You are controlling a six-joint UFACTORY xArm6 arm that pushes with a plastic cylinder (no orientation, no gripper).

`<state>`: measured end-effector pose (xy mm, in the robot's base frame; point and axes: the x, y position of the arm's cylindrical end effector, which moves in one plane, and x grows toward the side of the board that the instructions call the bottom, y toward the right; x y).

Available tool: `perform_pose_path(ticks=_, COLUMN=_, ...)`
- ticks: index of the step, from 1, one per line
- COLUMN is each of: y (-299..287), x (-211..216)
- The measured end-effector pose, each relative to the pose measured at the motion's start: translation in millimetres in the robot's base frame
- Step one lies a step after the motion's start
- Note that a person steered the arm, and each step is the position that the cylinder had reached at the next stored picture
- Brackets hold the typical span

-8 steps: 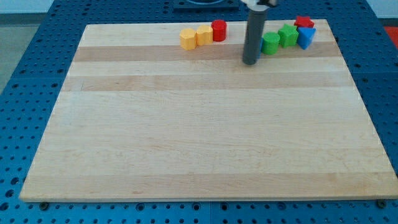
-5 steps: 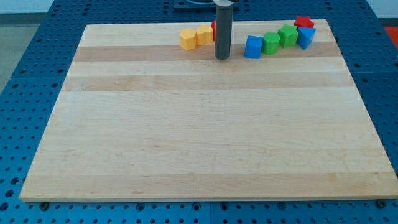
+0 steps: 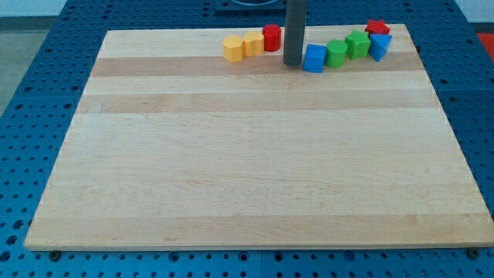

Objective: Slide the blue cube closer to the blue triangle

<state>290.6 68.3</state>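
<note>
Wooden board (image 3: 255, 154) mostly bare; blocks line its far edge. Our rod has no fingers, grips nothing. My tip (image 3: 292, 62) sits just left of the blue cube (image 3: 314, 58), placed to shove it rightward toward the blue triangle (image 3: 380, 46) near the far-right corner, green blocks (image 3: 346, 49) between.

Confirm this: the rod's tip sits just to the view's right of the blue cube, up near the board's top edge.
Not quite. The camera view shows my tip just to the view's left of the blue cube, not its right. The rest holds: both are near the board's top edge.
</note>
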Motion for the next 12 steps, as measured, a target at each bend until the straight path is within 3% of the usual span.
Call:
perform_pose_path(ticks=8, y=86, x=46)
perform_pose_path(ticks=11, y=78, x=46)
perform_pose_path(ticks=12, y=37, x=46)
